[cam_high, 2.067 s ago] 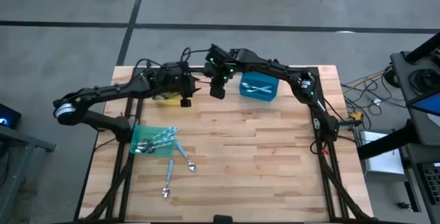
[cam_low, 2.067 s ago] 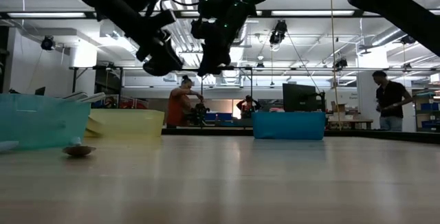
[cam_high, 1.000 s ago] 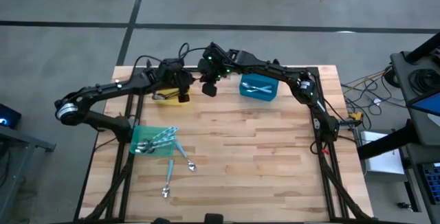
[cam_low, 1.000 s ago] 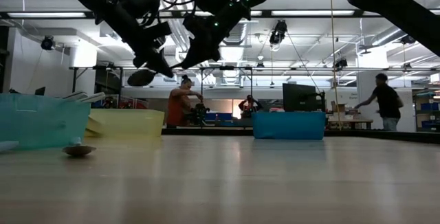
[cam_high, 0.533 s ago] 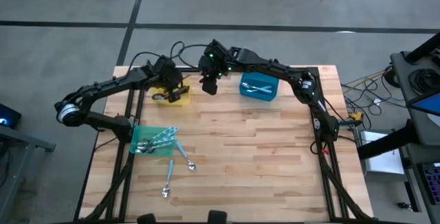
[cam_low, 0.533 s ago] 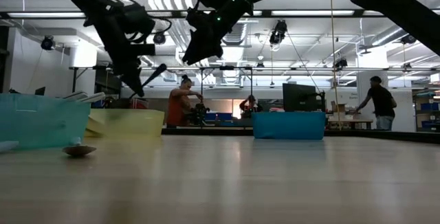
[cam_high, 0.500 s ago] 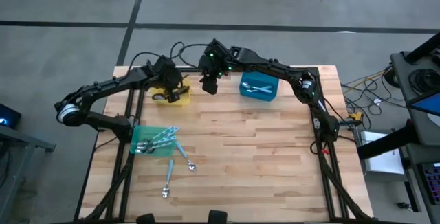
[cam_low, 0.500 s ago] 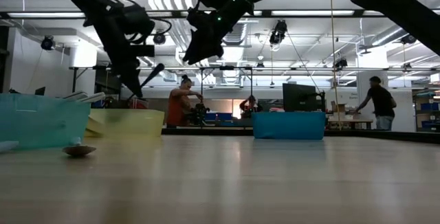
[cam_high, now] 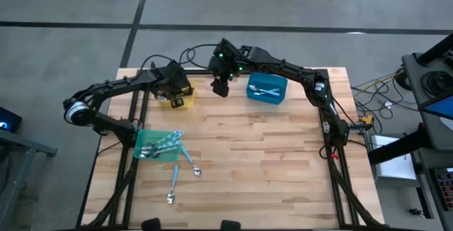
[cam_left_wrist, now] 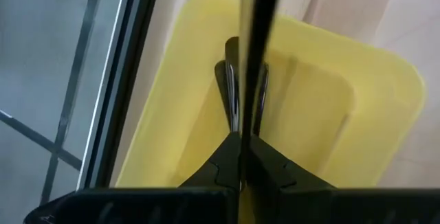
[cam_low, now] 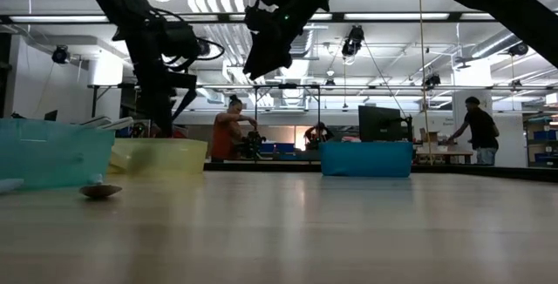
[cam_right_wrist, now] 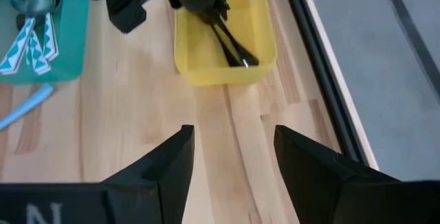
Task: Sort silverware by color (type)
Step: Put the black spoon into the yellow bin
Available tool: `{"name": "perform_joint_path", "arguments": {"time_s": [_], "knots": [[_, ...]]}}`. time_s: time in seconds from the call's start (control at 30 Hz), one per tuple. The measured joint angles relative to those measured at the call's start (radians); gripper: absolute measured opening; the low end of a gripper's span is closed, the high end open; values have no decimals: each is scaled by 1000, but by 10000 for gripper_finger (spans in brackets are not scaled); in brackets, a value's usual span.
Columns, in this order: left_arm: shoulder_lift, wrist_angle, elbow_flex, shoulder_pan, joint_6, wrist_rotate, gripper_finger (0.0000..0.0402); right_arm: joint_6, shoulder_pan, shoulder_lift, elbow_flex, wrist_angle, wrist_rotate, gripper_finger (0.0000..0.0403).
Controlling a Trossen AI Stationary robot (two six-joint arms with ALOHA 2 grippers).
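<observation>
the left gripper (cam_high: 172,89) hangs over the yellow plastic bin (cam_high: 183,100) at the far left of the light wooden table (cam_high: 269,160), its jaws pressed shut on a slim black utensil (cam_left_wrist: 253,52) whose dark handle runs down into the bin beside other dark utensils (cam_right_wrist: 232,45) lying there. the right gripper (cam_right_wrist: 232,157) hovers over bare table between the yellow bin and the blue plastic bin (cam_high: 267,97), its jaws spread wide and empty. inside the blue bin lie pale blue-handled utensils (cam_high: 265,89). the green plastic bin (cam_high: 157,156) at the table's left edge holds a heap of silver and light-blue-handled spoons (cam_high: 159,144), some sticking out over its rim. two more light-handled spoons (cam_high: 185,166) lie loose on the table just beside the green bin. people (cam_low: 232,129) stand in the room beyond.
</observation>
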Motion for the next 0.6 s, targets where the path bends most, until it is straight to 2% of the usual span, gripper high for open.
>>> {"name": "perform_joint_path", "arguments": {"time_s": [0.2,0.43,0.6], "knots": [[7,-51,69,-4,8,5,0,2,0,-2,0,-67,0,192],[12,-248,195,-4,71,46,0,-15,0,-34,0,-213,-1,192],[67,-445,292,-3,149,67,0,-24,0,-95,0,-356,-1,192]]}}
